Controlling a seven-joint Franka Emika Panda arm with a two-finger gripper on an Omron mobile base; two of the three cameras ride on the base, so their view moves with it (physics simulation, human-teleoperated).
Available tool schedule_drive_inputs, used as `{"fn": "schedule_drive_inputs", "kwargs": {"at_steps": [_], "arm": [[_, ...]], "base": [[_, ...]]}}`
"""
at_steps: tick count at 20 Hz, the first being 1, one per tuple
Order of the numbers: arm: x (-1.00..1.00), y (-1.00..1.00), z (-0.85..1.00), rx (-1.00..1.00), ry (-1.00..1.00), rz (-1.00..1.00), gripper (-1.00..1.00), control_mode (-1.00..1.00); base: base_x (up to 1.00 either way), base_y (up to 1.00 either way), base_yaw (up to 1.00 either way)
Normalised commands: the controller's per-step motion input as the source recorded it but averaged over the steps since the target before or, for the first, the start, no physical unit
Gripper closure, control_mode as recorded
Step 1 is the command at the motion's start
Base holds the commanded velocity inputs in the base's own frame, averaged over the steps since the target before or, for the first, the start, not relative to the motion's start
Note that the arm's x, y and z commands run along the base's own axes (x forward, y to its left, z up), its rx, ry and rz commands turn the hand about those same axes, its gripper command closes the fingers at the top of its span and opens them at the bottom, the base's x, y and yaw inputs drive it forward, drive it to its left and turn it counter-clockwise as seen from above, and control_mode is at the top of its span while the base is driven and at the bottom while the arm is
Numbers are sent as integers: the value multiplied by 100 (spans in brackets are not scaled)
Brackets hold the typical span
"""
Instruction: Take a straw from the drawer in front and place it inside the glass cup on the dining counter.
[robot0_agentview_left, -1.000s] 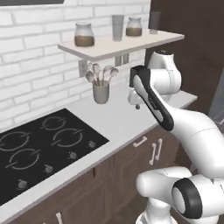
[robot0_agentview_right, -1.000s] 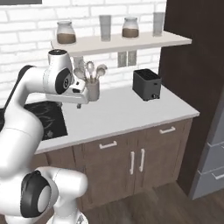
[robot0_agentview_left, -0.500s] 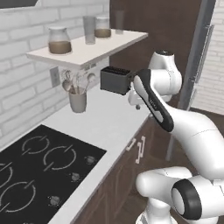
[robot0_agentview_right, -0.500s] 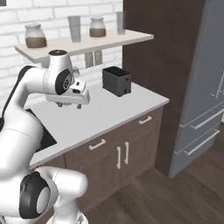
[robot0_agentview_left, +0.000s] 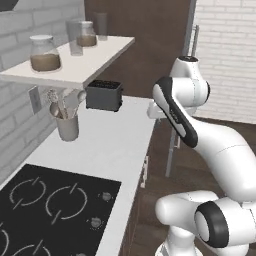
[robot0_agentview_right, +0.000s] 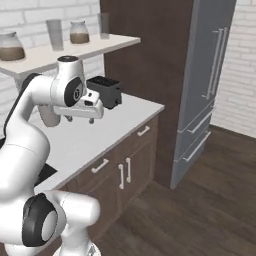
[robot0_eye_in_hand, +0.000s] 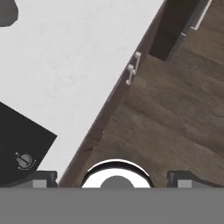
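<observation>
Overhead, the gripper (robot0_eye_in_hand: 112, 177) hangs with its 2 dark fingertips (robot0_eye_in_hand: 43, 177) set far apart, wide and holding nothing, looking down past the front edge of the white counter with the black cooktop (robot0_agentview_left: 105, 150) onto the brown wood floor (robot0_agentview_right: 200, 200). From the right base camera the hand (robot0_agentview_right: 80, 111) sits above that counter, just in front of the black toaster (robot0_agentview_right: 105, 91).

Taking the toaster as the landmark: it stands at the back of the counter, under the white wall shelf (robot0_agentview_left: 75, 62). On the shelf above it are 2 lidded jars with brown contents (robot0_agentview_left: 44, 52) and 2 tall grey glasses (robot0_agentview_left: 75, 36). To the toaster's left in the left base camera stands a grey utensil holder (robot0_agentview_left: 67, 127) with spoons and spatulas in it, and further that way lies the cooktop (robot0_agentview_left: 55, 210). To the toaster's right in the right base camera rises a dark brown tall cabinet (robot0_agentview_right: 145, 50), then a grey refrigerator (robot0_agentview_right: 205, 85) with long bar handles.

Below the counter edge, a drawer (robot0_agentview_right: 145, 131) with a slim silver handle sits closed (a second one (robot0_agentview_right: 100, 166) is beside it), with cabinet doors beneath.
</observation>
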Motion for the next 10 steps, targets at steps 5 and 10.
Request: {"fn": "schedule_drive_inputs", "kwargs": {"at_steps": [5, 10], "arm": [[0, 0, 0, 0, 0, 0, -100, 100], [0, 0, 0, 0, 0, 0, -100, 100]], "base": [[0, 66, -44], [0, -1, -32]]}}
